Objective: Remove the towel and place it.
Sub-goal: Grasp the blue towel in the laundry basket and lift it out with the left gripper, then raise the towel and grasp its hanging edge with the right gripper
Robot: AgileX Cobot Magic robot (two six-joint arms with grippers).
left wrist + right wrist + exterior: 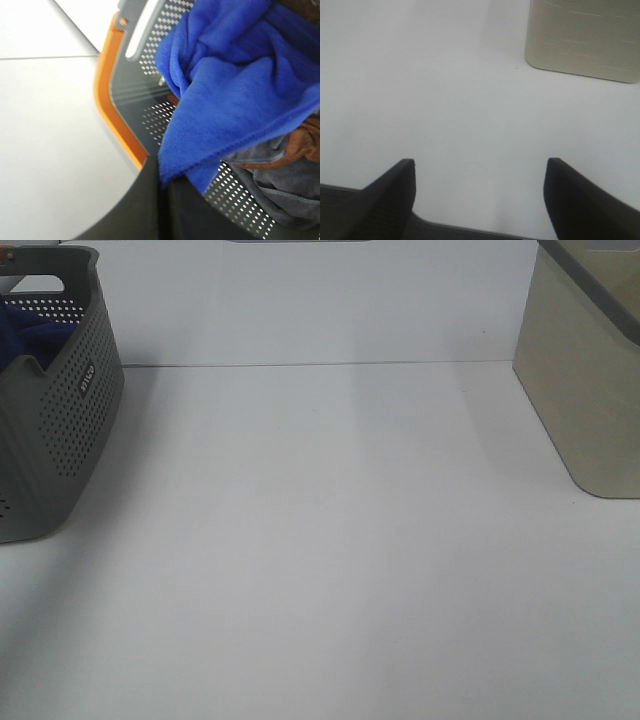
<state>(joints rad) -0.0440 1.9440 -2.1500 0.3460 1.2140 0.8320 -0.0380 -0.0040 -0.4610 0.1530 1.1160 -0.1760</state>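
Royal-blue plush fills the left wrist view: the towel (pixel 240 75) lies bunched in the grey perforated basket (pixel 80 410), heaped over a brown cloth (pixel 305 140) and a grey cloth (pixel 290 192) that lie beneath it. The left tool (pixel 161 186) has its two dark fingers pressed together with only a thin seam between them, and a stitched corner of the towel runs down into that seam, so the tool is pinching the towel while the cloth is inside the basket. An orange rim (pixel 107 100) edges the basket on the side facing the white surface (pixel 320 560). In the high view the basket stands at about 9 o'clock, cut by the frame edge, with a patch of blue showing over its wall; neither arm appears in that view. A beige bin (pixel 585 400) stands at about 2 o'clock, well apart from the basket. The right tool (pixel 480 167) hangs above bare surface, fingers spread wide with nothing between them, and the bin lies beyond it.
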